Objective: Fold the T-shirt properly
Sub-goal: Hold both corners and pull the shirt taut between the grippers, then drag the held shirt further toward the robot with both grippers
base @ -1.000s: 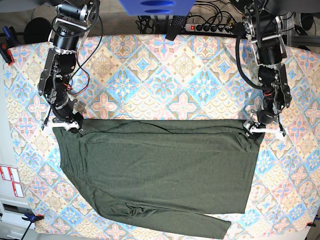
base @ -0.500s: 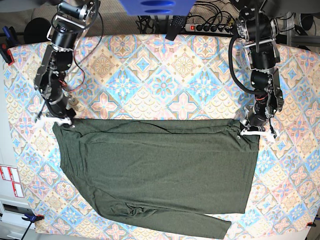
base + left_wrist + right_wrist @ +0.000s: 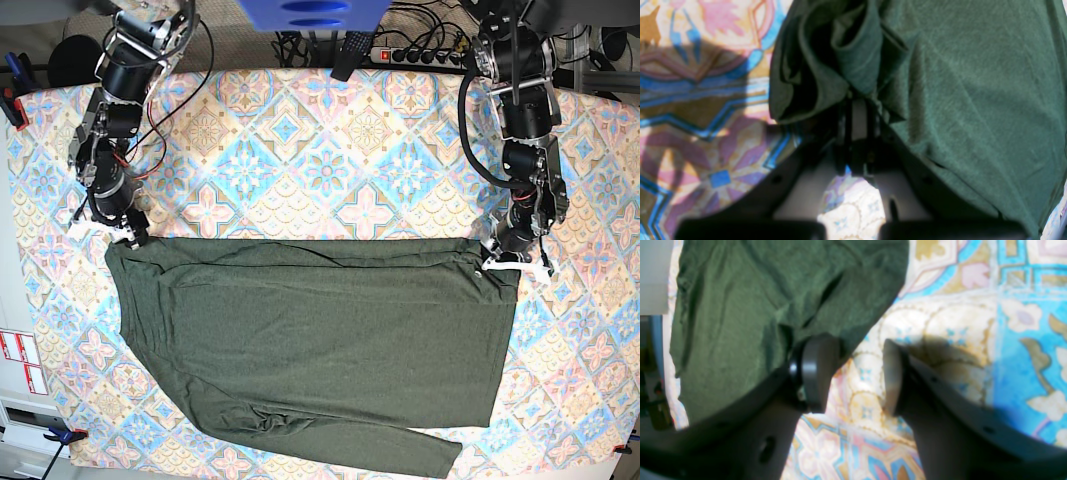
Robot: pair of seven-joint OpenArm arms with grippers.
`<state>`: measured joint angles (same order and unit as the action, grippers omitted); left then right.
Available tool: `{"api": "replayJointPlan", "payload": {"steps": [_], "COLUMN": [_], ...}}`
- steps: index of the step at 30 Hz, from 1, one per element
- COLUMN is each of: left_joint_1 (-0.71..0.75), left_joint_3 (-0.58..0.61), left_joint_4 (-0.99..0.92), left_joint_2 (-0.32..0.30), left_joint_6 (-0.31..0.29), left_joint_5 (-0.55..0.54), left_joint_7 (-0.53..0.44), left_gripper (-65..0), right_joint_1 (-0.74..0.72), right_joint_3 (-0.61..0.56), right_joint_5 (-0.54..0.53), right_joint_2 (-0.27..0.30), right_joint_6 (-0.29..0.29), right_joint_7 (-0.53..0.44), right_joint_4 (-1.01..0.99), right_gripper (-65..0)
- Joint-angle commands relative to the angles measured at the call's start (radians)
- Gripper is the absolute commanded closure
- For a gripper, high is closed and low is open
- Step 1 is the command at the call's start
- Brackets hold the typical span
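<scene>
The T-shirt (image 3: pixel 310 340) lies spread flat across the near half of the tabletop (image 3: pixel 330 150), which is covered in a patterned cloth of blue, pink and cream tiles. Its straight upper edge runs side to side about midway up the base view, and 1 long sleeve trails along the bottom edge toward the lower right. The left gripper (image 3: pixel 515 262) sits at the shirt's upper corner on the right of the base view; in the left wrist view its fingers (image 3: pixel 857 113) are pressed together on a bunched fold of the green knit, with loose layers of cloth gathered above them. The right gripper (image 3: pixel 112 228) is at the opposite upper corner, on the left of the base view. In the right wrist view its 2 dark fingers (image 3: pixel 816 373) stand apart with bare patterned cloth showing between them; 1 finger lies against the shirt's edge and the other rests over the tabletop just beside it, so nothing is gripped there. A black strip-like thing (image 3: pixel 420 55) lies beyond the near left edge of the tabletop.
</scene>
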<state>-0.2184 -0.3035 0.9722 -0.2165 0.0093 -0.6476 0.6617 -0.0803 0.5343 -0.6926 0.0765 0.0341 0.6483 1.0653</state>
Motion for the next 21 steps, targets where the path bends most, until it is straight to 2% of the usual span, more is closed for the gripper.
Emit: {"api": "replayJointPlan", "payload": {"steps": [1, 14, 17, 19, 21], "left_joint_1": [-0.020, -0.020, -0.020, -0.019, -0.016], "left_joint_3": [-0.001, -0.001, -0.001, -0.001, -0.001], "left_joint_4": [0.014, 0.014, 0.014, 0.014, 0.015], "left_joint_2": [-0.011, -0.011, -0.013, -0.013, -0.014], "left_joint_6": [-0.007, -0.007, -0.007, -0.007, -0.007], "left_joint_5": [-0.005, -0.005, -0.005, -0.005, -0.005], "left_joint_7": [-0.009, -0.007, -0.007, -0.007, -0.007], "left_gripper": [0.0, 0.0, 0.0, 0.0, 0.0], "right_joint_1": [-0.002, -0.146, -0.149, -0.149, -0.146], "right_joint_3": [0.004, -0.003, -0.003, -0.003, -0.003], "right_joint_5": [0.043, 0.047, 0.047, 0.047, 0.044], "right_joint_2": [0.009, 0.009, 0.009, 0.009, 0.009], "right_joint_6": [-0.041, -0.041, -0.040, -0.038, -0.038], "right_joint_7": [0.014, 0.012, 0.012, 0.012, 0.017], "right_joint_4": [-0.017, -0.147, -0.158, -0.158, -0.152], "right_gripper": [-27.2, -26.3, -17.9, -7.4, -0.1]}}
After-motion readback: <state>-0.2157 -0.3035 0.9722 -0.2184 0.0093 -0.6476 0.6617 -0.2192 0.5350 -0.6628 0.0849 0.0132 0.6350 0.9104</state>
